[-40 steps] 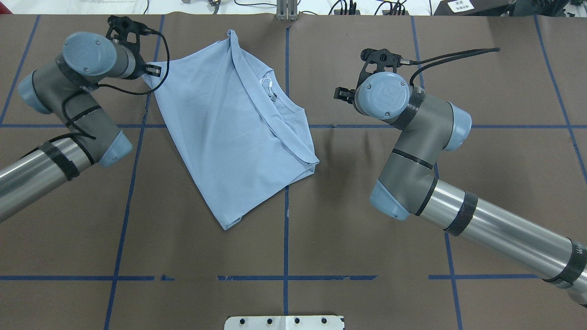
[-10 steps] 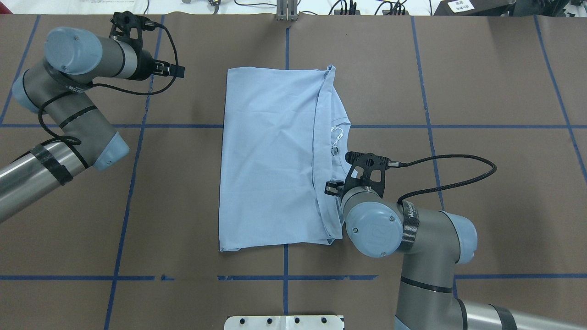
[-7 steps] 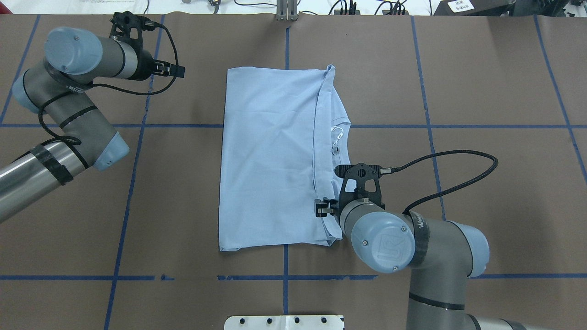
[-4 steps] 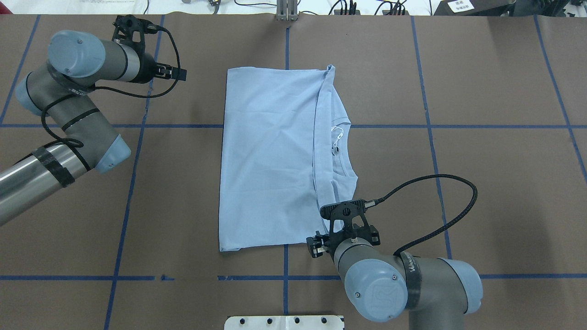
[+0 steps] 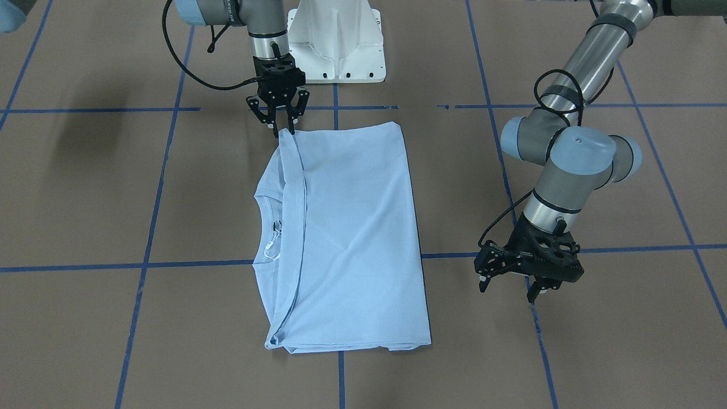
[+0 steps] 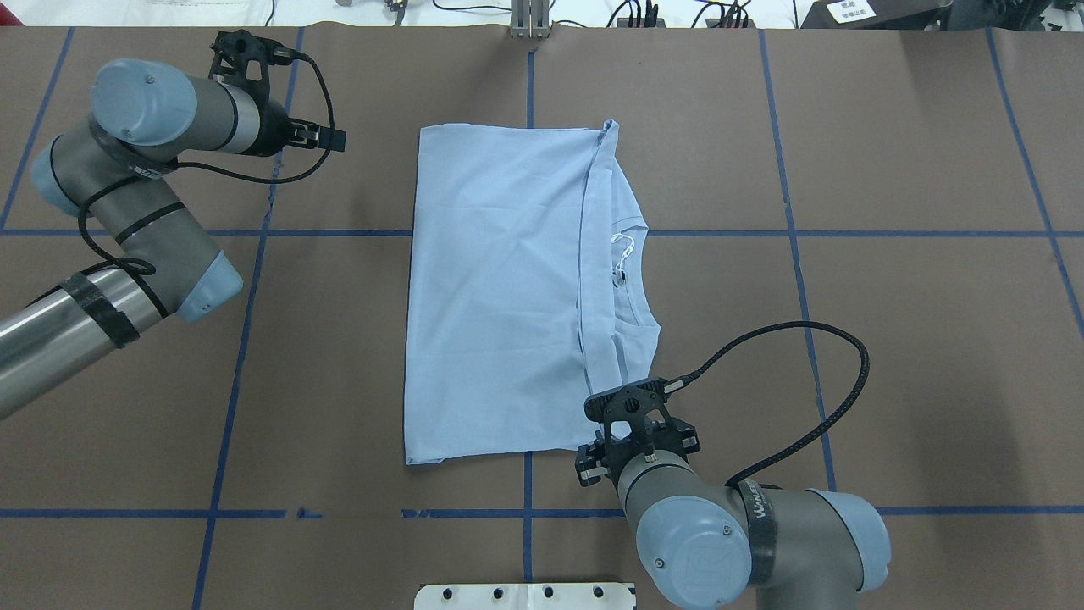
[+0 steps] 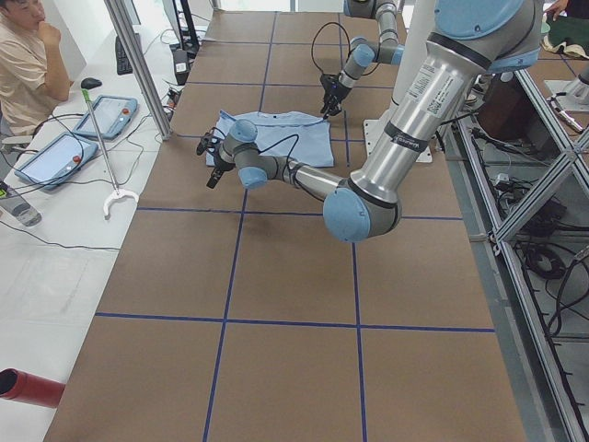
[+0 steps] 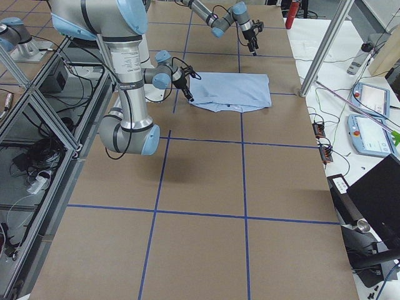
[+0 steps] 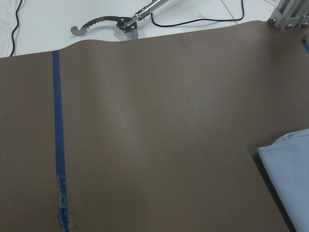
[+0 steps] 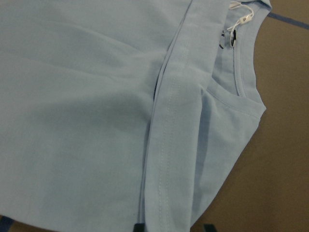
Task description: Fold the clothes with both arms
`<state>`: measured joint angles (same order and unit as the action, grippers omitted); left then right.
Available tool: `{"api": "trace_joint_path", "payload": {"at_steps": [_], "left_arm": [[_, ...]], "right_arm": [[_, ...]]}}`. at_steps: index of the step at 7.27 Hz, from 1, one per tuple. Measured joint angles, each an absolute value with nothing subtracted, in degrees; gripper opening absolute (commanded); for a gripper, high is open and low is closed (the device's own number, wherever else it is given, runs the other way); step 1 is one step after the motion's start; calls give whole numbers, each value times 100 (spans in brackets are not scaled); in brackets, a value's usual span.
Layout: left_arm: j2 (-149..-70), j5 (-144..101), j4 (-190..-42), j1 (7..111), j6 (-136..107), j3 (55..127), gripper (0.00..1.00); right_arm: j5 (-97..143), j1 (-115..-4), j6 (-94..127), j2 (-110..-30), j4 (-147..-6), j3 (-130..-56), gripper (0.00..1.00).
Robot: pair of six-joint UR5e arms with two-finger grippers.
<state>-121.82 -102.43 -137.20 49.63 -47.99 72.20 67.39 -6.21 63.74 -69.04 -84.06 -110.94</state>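
The light blue T-shirt (image 6: pixel 500 288) lies folded into a tall rectangle at the table's middle, its collar and white tag (image 6: pixel 622 250) on the right side. My right gripper (image 5: pixel 282 128) is closing just over the shirt's (image 5: pixel 352 238) corner nearest the robot. In the right wrist view the folded hem (image 10: pixel 169 145) runs between the two fingertips, and nothing is pinched. My left gripper (image 5: pixel 509 287) hangs open and empty over bare table, well clear of the shirt's left edge; in the overhead view this left gripper (image 6: pixel 329 136) is at the far left.
The white pedestal base (image 5: pixel 335 40) stands at the robot's side of the table. Blue tape lines (image 6: pixel 529 513) cross the brown table cover (image 6: pixel 931 339). A seated person (image 7: pixel 23 64) and tablets (image 7: pixel 109 115) are beyond the far edge. A grabber tool (image 9: pixel 120 21) lies off the mat.
The shirt was turned square and shifted right since the oldest frame. In the last second and a half my right gripper slid along the shirt's right side to its near corner. My left arm barely moved.
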Motion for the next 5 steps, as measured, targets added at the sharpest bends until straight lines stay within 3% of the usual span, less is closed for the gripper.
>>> {"api": "trace_joint_path", "payload": {"at_steps": [2, 4, 5], "left_arm": [[-12182, -10244, -13720, 4958, -4799, 7217, 100], [-12182, -10240, -13720, 4957, -4799, 7216, 100], [-12182, -10239, -13720, 4957, -4799, 7216, 100]], "right_arm": [[6680, -600, 6179, -6908, -8403, -11086, 28], [6662, -565, 6105, -6906, -8402, -11085, 0], [6637, -548, 6103, -6903, -8402, -11088, 0]]}}
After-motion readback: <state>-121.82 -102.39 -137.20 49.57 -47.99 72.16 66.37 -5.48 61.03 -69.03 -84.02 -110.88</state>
